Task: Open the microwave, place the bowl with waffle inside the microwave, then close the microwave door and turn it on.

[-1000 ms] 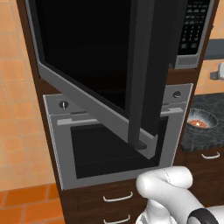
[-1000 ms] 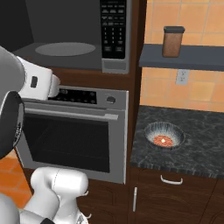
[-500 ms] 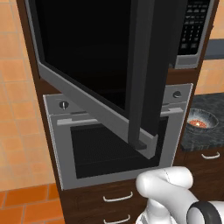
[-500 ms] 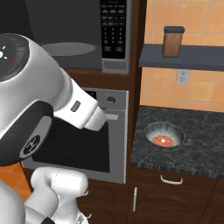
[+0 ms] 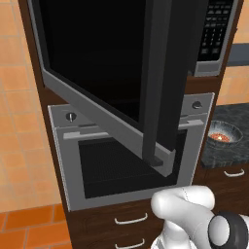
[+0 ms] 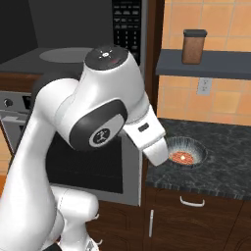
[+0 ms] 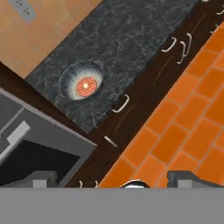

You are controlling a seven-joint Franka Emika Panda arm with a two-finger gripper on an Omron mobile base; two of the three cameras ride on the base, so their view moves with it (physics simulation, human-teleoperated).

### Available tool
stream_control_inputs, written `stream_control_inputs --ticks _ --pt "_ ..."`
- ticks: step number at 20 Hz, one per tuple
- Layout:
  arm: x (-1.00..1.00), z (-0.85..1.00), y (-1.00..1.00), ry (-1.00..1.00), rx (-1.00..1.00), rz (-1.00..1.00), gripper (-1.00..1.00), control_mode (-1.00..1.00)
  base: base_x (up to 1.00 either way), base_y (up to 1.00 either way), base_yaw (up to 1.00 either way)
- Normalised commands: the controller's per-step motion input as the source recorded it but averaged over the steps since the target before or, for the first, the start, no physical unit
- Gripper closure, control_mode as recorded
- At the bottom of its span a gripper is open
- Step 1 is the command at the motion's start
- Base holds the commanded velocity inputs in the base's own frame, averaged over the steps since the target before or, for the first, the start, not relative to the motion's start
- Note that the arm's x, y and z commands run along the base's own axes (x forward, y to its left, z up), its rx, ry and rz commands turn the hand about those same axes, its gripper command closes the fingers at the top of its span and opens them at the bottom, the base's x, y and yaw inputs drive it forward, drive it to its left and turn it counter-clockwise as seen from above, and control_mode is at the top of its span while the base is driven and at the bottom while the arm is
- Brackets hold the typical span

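1. Left base view: the door (image 5: 112, 73) stands swung wide open over the oven (image 5: 131, 160); the bowl (image 5: 223, 136) sits on the counter (image 5: 233, 121) near its left edge.
2. Right base view: the arm (image 6: 98, 122) has swung across toward the bowl (image 6: 184, 153), so the pickup looks next.
3. Hand view: the gripper (image 7: 111, 178) hovers high above the bowl (image 7: 83, 83), jaws apart, empty.

Black glass fills the silver-framed swung-open microwave door (image 5: 112, 73), and white buttons dot the black keypad of the steel microwave (image 6: 128, 27). The small dark grey bowl with a pale streaked rim (image 7: 82, 81) shows orange-white food against the dark grey, pale-veined stone counter (image 7: 144, 39). Bright orange floor tiles (image 7: 183, 127) below, pale orange wall tiles (image 6: 220, 19) behind, a brown jar (image 6: 193, 46) on its slate shelf.
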Motion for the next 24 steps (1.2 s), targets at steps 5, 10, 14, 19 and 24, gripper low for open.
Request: stream_control_inputs --ticks 5,10,14,19,24 --pt "0.84 -0.96 -0.81 0.02 0.48 -0.31 -1.00 -1.00 0.00 0.00 0.00" --pt "0.89 -0.63 -0.51 0.00 0.45 -0.17 -1.00 -1.00 0.00 0.00 0.00" --pt "0.76 -0.19 -0.22 0.01 0.22 -0.06 -1.00 -1.00 0.00 0.00 0.00" --pt "0.48 -0.35 0.00 0.06 0.03 -0.01 -1.00 -1.00 0.00 0.00 0.00" --pt "0.50 -0.80 -0.03 0.00 0.03 0.00 -1.00 -1.00 0.00 0.00 0.00"
